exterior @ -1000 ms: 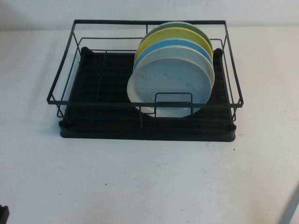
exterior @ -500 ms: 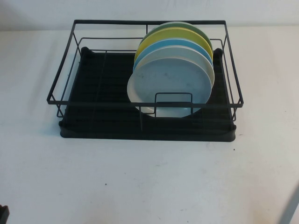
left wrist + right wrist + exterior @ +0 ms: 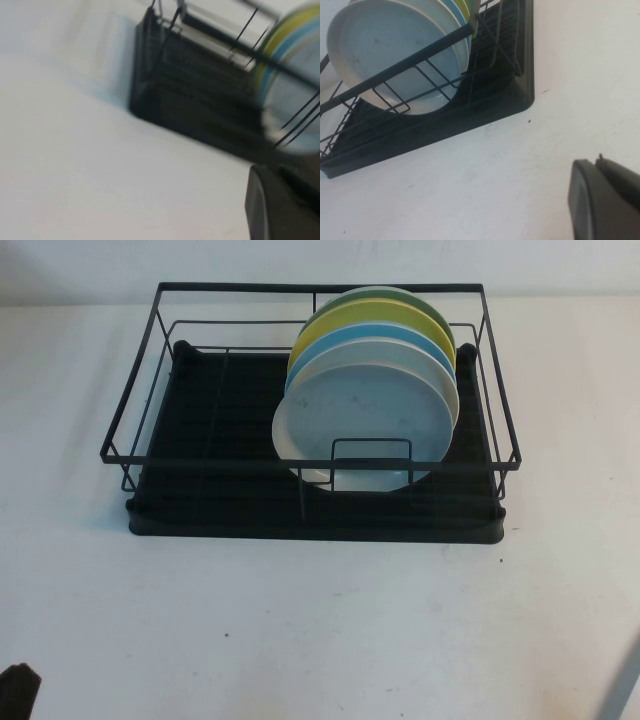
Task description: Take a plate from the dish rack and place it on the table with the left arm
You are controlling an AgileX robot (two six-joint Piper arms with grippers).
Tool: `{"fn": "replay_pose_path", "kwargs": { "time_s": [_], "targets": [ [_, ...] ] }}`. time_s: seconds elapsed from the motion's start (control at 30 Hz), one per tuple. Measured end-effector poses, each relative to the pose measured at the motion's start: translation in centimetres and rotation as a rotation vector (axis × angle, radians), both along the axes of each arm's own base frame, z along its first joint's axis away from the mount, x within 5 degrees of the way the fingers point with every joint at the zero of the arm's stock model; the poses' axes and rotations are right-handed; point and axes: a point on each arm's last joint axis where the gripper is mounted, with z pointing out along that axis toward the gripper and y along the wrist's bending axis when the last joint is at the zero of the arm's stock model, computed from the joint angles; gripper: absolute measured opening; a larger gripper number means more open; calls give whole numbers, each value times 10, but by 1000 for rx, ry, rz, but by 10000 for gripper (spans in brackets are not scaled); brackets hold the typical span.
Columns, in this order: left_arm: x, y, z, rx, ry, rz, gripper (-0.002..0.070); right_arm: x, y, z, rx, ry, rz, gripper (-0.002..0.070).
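Plates parked in the rack, both hands low

Grey plate fronts white, blue, yellow plates in the dish rack; left hand and right hand near the surface, fingers' state can't tell.

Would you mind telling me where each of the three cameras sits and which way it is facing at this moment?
High view: raised on the robot's side, angled down at the dish rack on the table; the left gripper peeks in at the near left corner.
Left wrist view: low over the table, facing the rack's corner; part of the left gripper shows.
Right wrist view: low beside the rack, facing the plate; the right gripper shows at the edge.
All three views share the rack and its stacked plates.
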Motion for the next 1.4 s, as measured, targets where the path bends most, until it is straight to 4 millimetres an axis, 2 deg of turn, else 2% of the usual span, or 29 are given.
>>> {"fn": "replay_pose_path", "kwargs": {
  "time_s": [0.17,0.27,0.5,0.63,0.7,0.83,0.93,1.03,1.2,1.27,1.4],
  "targets": [
    [1,-1,11,-390,-34,40,-3,0,0,0,0,0,0,-20],
    [2,2,16,-457,-77,70,-3,0,0,0,0,0,0,-20],
    [3,6,20,-485,-128,103,-3,0,0,0,0,0,0,-20],
    [0,-1,21,-367,-80,24,-3,0,0,0,0,0,0,-20],
    [-1,-6,37,-222,-89,-43,-3,0,0,0,0,0,0,-20],
    [5,-15,87,59,-59,-171,-3,0,0,0,0,0,0,-20],
    [23,-25,121,285,33,-325,-3,0,0,0,0,0,0,-20],
    [47,-34,147,484,104,-510,-3,0,0,0,0,0,0,-20],
    [100,-46,185,614,168,-693,-3,0,0,0,0,0,0,-20],
    [126,-52,197,656,160,-728,-3,0,0,0,0,0,0,-20],
    [173,-75,203,784,142,-810,-3,0,0,0,0,0,0,-20]
  ]
}}
